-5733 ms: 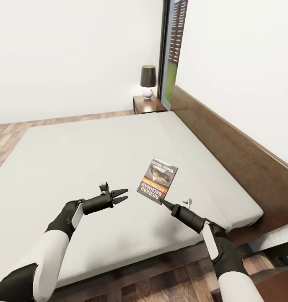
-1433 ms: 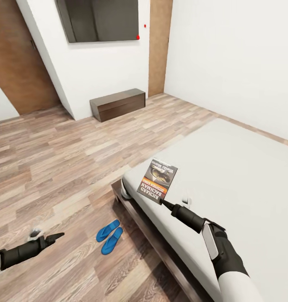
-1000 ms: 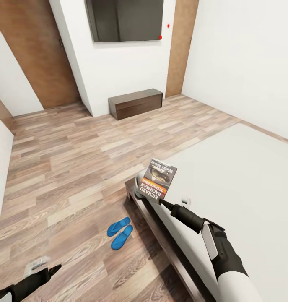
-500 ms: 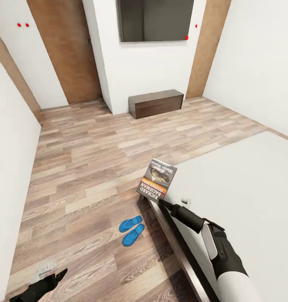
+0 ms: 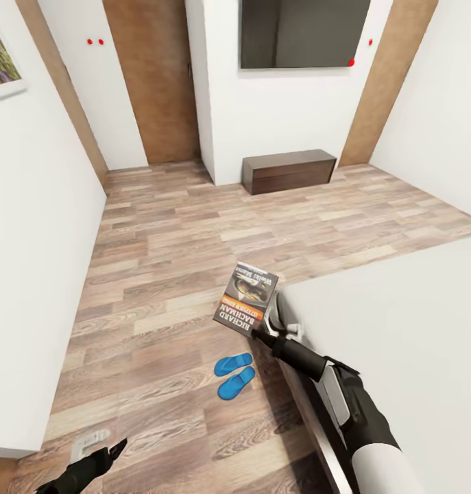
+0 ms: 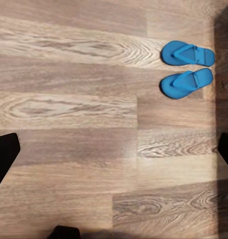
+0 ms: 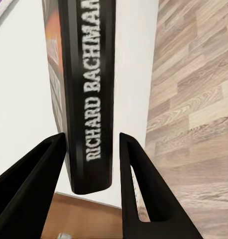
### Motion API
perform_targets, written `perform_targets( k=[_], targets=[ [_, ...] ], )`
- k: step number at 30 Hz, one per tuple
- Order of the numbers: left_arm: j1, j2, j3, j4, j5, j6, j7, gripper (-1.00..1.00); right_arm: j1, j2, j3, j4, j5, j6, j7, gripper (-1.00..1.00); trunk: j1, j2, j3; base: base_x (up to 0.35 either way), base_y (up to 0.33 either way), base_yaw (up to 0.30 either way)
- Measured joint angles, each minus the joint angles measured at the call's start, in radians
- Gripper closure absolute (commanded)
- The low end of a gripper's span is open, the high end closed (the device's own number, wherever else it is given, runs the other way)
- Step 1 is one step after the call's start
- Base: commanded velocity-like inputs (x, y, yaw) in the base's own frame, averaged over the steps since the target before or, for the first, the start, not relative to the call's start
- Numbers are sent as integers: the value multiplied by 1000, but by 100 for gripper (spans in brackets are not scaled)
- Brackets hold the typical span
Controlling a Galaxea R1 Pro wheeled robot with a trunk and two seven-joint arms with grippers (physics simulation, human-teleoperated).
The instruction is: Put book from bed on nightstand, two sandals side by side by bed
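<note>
Left gripper (image 5: 115, 449): low at the near left over the plank floor (image 5: 160, 274); the left wrist view looks straight down on the boards, and whether its fingers are open or closed I cannot tell.

Right gripper (image 5: 254, 334): fingers clamped on the lower edge of the book (image 5: 246, 298), held upright just off the near corner of the bed (image 5: 400, 309); the right wrist view shows the spine (image 7: 86, 94) standing between the two dark fingers (image 7: 139, 184).

Sandals (image 5: 235, 374): two blue sandals lie side by side on the floor, just left of the bed's near corner; they look already placed as the task asks, though that is a judgement from how they lie.

Far end: a low dark cabinet (image 5: 288, 171) stands against the white wall under a dark wall panel (image 5: 304, 33), with a wooden door (image 5: 151, 75) to its left.

What has just changed: the head view has swung away from the headboard and the nightstand with the lamp, toward the foot of the room; the camera has turned, the furniture has not moved. The book keeps its place in the grip throughout.

Against the earliest frame: the left arm, then raised over the mattress, now hangs low.

Meaning: the book is off the bed but not yet on a nightstand.
</note>
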Motion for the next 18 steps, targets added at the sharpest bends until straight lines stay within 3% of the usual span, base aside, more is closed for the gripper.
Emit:
perform_targets(
  k=[18],
  targets=[
    [5,-11,0,0,0,0,5,-100,0,0,2,3,1,-3,-5,100,0,0,0,0,0,293]
  ],
)
